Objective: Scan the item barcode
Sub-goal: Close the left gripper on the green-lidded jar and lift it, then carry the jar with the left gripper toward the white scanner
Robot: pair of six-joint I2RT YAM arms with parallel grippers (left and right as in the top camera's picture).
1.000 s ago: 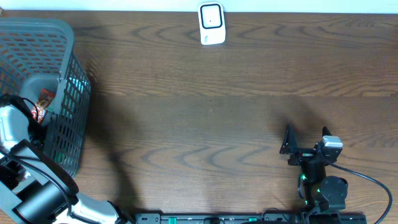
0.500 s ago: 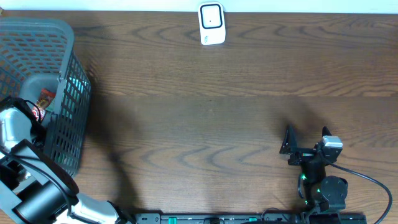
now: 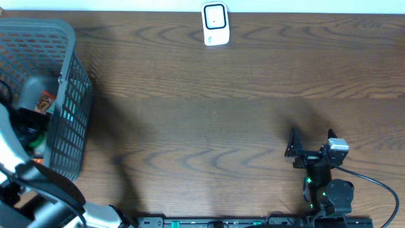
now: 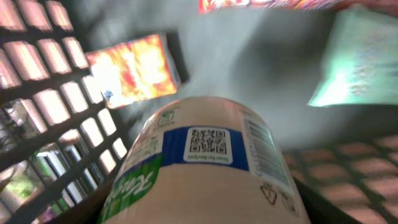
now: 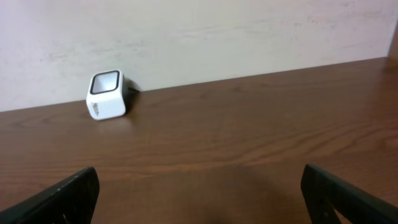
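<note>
Left wrist view shows the white canister (image 4: 205,168) sharp against blurred surroundings, so the left gripper (image 4: 202,214) seems clamped on it, down inside the grey basket (image 3: 63,38). A straight lift should clear the mesh, keeping the printed code (image 4: 208,144) turned toward the wrist camera. An orange packet (image 4: 134,65) and a pale green packet (image 4: 360,62) lie alongside. The right gripper (image 5: 199,180) stands spread.

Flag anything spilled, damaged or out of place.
Nothing stands out. The scanner stands upright at the far edge of the table, the basket is upright, and the white container in the left wrist view looks undamaged. No spills show.
</note>
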